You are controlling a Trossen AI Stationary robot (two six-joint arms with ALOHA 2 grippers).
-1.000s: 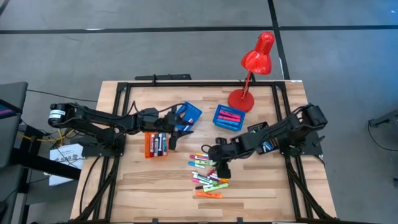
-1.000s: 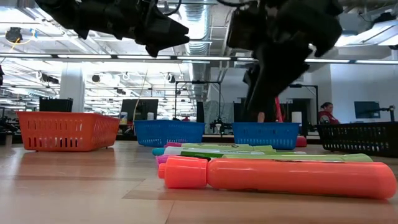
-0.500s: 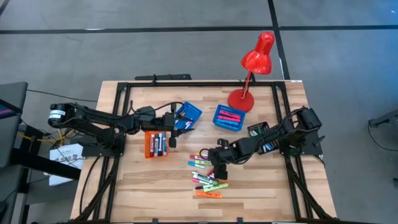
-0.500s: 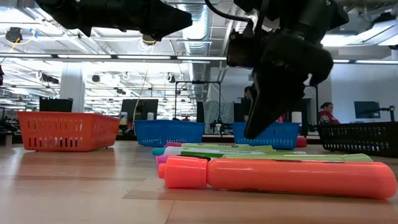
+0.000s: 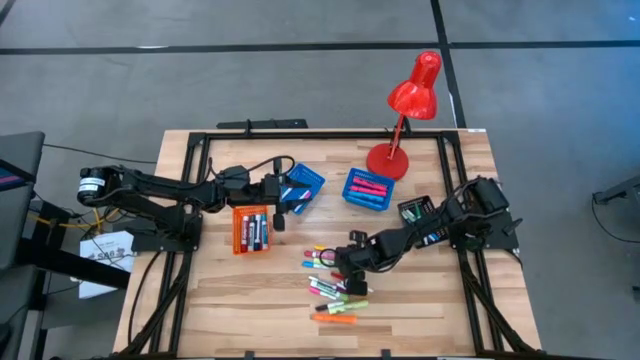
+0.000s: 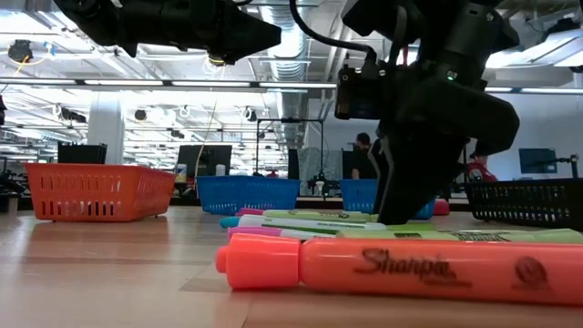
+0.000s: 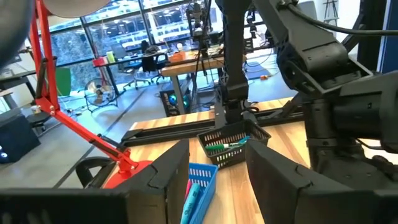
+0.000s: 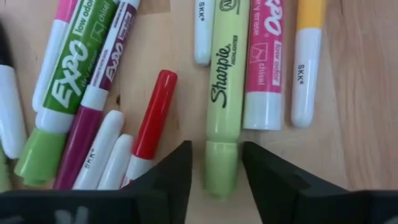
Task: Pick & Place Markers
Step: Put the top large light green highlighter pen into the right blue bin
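Note:
Several loose markers lie in a pile on the near middle of the table. In the right wrist view they show as green, purple, red, pink and white pens around a yellow-green highlighter. My right gripper is partly open, closing, and low over the pile, with a finger on either side of that highlighter's cap end. An orange highlighter lies nearest the table's near edge. My left gripper is open and empty, raised between the orange tray and the left blue tray. My right gripper comes from above, pointing down, its fingers standing on either side of the yellow-green highlighter's cap end, which lies flat on the table. Whether the fingers touch the cap, I cannot tell.
An orange tray holds markers. Two blue trays sit behind the pile, the right one with pink markers. A black tray lies under the right arm. A red desk lamp stands at the far edge.
My right gripper came down onto the marker pile and began to close. The orange highlighter slid nearer the near edge and rolled so its label shows. My left gripper rose and drew back toward the far edge, away from the orange tray.

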